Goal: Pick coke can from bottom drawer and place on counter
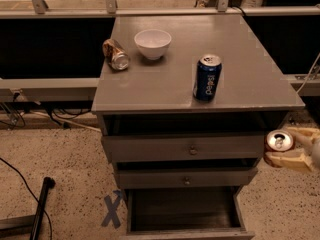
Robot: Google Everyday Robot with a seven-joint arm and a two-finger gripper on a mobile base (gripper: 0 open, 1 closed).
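Note:
My gripper (287, 146) is at the right edge of the view, beside the cabinet at the height of the top drawer. Its pale fingers (290, 160) are shut on the coke can (279, 140), whose silver top faces up; little of its red side shows. The can hangs in the air to the right of the cabinet, below the counter (165, 79). The bottom drawer (185, 213) is pulled open and its dark inside shows nothing in it.
On the counter stand a blue Pepsi can (207, 77) at front right, a white bowl (152, 43) at the back and a dented brownish can (115, 54) lying at back left. Two shut knobbed drawers (192, 149) sit above. A black pole (40, 204) lies on the floor at left.

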